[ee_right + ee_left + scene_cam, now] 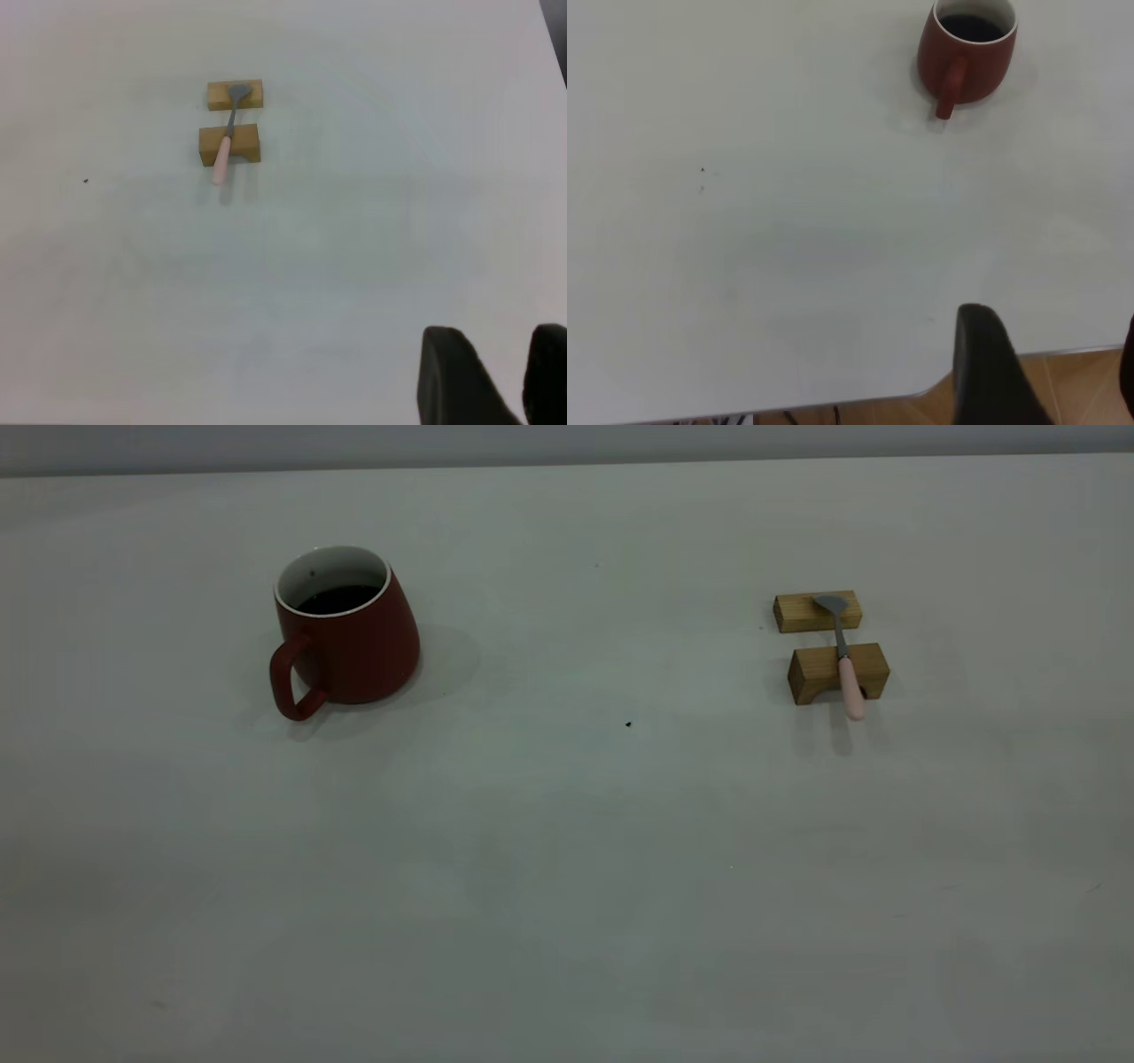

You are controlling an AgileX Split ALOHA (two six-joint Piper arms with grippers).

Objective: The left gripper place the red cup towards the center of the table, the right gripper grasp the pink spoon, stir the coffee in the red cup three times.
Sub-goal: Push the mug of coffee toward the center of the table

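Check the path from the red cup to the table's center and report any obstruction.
Nothing visible blocks it. The red cup sits left; the table between is bare except a tiny dark speck. The pink spoon on wooden blocks lies far right.

Open table (567,850) between cup (350,633), blocks (837,673)

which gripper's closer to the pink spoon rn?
Right. The right gripper hangs back from the pink spoon on that side; the left gripper is over by the red cup.
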